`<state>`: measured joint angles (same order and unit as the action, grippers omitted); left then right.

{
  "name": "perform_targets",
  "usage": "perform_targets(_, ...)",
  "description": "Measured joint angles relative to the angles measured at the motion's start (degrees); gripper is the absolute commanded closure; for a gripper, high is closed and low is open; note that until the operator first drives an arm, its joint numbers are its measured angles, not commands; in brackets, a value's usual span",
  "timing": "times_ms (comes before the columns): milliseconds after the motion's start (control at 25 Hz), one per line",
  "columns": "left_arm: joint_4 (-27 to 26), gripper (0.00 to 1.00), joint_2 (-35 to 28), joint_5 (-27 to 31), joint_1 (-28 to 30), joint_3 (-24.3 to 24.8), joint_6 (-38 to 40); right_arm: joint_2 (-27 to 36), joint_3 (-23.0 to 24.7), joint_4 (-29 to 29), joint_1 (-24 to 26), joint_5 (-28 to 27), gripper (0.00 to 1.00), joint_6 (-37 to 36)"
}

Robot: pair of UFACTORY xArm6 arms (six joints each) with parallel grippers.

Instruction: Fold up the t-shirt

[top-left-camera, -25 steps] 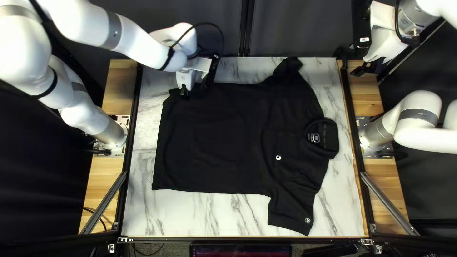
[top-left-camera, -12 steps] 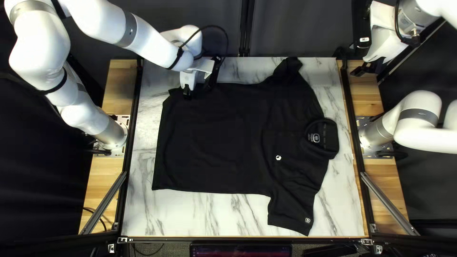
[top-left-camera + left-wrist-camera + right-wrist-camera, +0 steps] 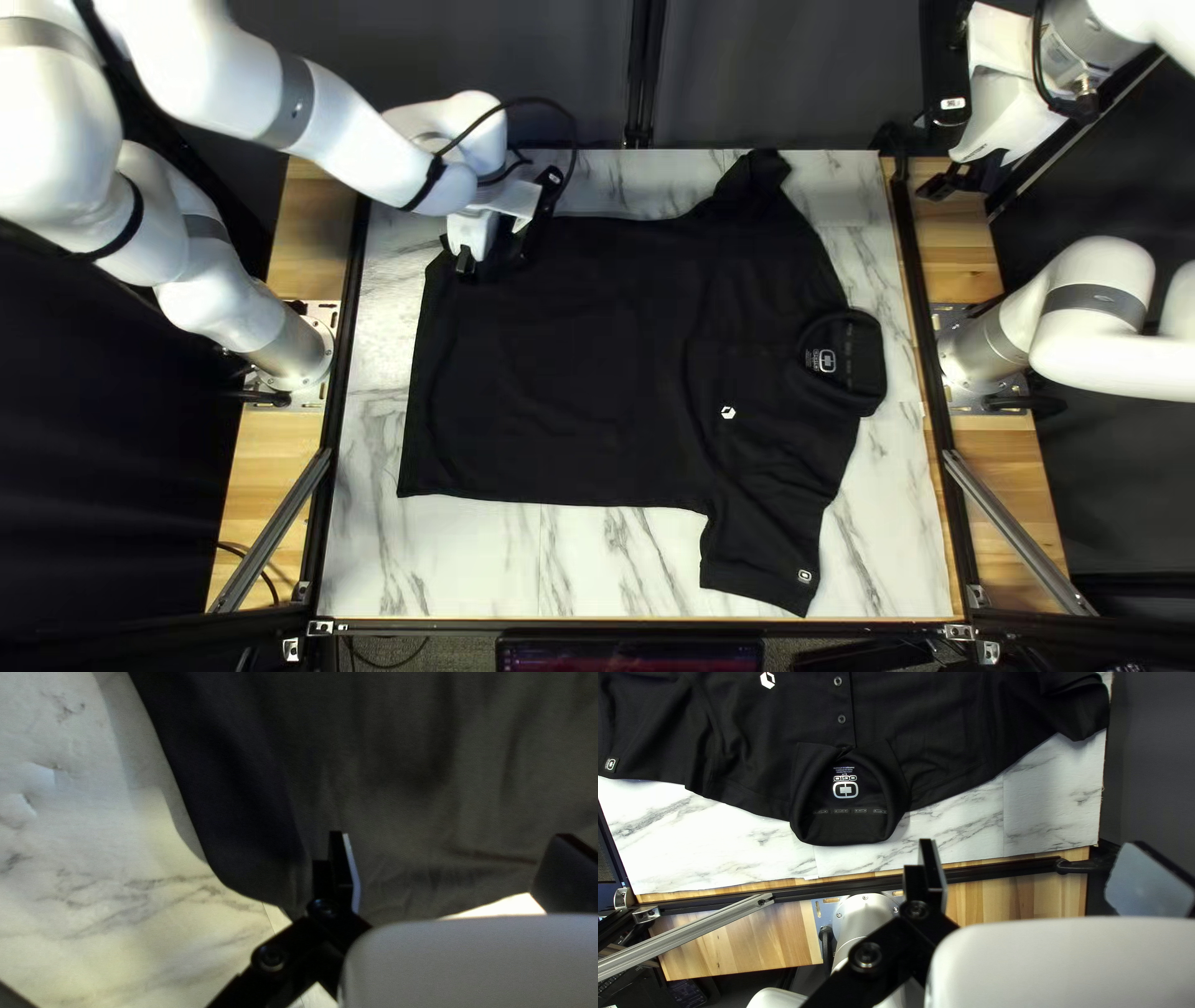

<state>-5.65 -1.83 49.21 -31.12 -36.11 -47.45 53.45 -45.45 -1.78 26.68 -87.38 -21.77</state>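
Black polo shirt (image 3: 573,373) looks soft, floppy, likely light; I'd pinch hem corner (image 3: 437,284), upper left of top left view. Left gripper (image 3: 453,874) wide; right gripper (image 3: 1039,874) wide.

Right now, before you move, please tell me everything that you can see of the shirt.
The shirt is black, soft-looking cloth, unfolded and front up on the marbled table. It has a collar, two visible buttons, a white chest mark and short sleeves; the far sleeve is bunched. In the top left view the collar points right, the hem left. The left tool, fingers apart, is at the far hem corner; I cannot tell if it touches.
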Motion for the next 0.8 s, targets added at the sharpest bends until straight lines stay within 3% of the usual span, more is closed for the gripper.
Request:
perform_targets(400,-0.8,0.00,7.6,-1.6,-3.6,-5.7,-5.2,0.0,0.0,0.0,0.0,0.0,0.00,0.0)
perform_targets(800,-0.8,0.00,10.5,-2.8,-5.2,-5.9,-6.0,0.0,0.0,0.0,0.0,0.0,0.00,0.0)
